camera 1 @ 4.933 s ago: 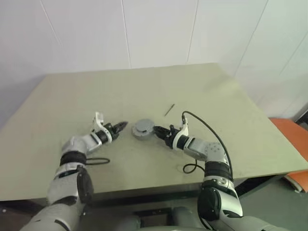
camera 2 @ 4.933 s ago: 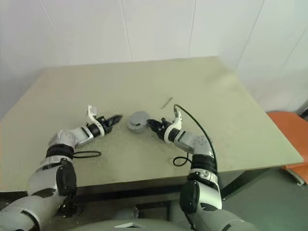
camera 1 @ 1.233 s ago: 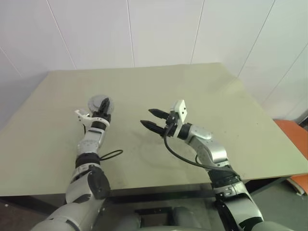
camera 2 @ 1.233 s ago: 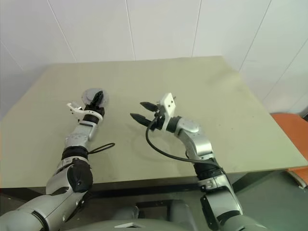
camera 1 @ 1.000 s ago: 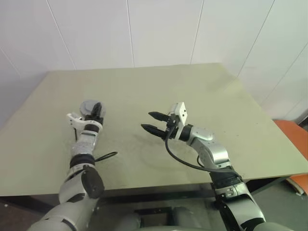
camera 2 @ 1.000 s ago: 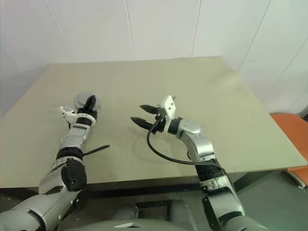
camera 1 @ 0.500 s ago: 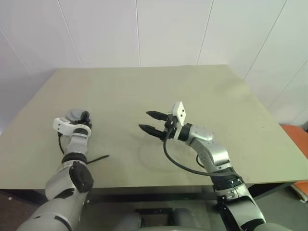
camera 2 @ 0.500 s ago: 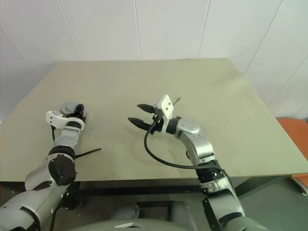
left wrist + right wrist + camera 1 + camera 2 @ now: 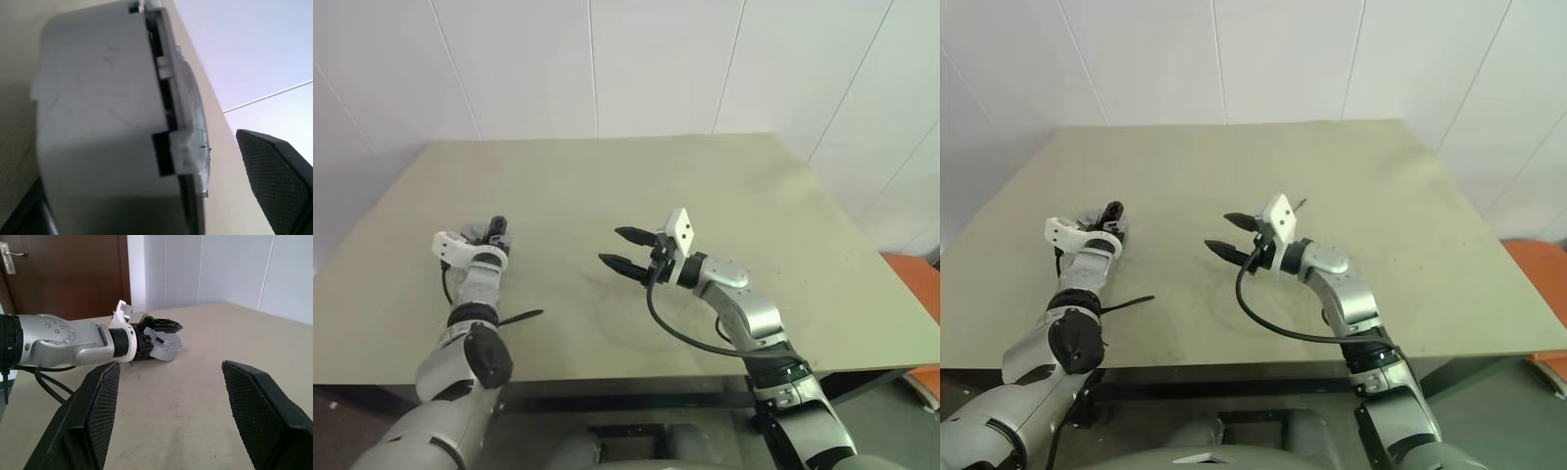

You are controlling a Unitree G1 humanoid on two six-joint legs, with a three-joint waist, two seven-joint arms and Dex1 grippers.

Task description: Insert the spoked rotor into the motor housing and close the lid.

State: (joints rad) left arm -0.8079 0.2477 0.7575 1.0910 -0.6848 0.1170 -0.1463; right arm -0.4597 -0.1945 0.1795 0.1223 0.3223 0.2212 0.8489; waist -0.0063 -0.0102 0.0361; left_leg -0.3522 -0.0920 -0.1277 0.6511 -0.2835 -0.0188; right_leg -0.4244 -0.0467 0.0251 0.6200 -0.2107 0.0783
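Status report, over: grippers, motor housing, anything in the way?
Left gripper open around motor housing, on the table. Right gripper open, empty, mid-table. No obstruction seen.

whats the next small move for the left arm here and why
Probably keep moving the left gripper right, toward mid-table, with the motor housing in it. The housing sits on the table with the lid on. The finger seen in the left wrist view stands clear of the lid, but the housing is held between the fingers and moves with them. Moving right should bring it nearer the right gripper.

motor housing (image 9: 165,348) at table's (image 9: 636,176) left | right tool (image 9: 622,248) mid-table
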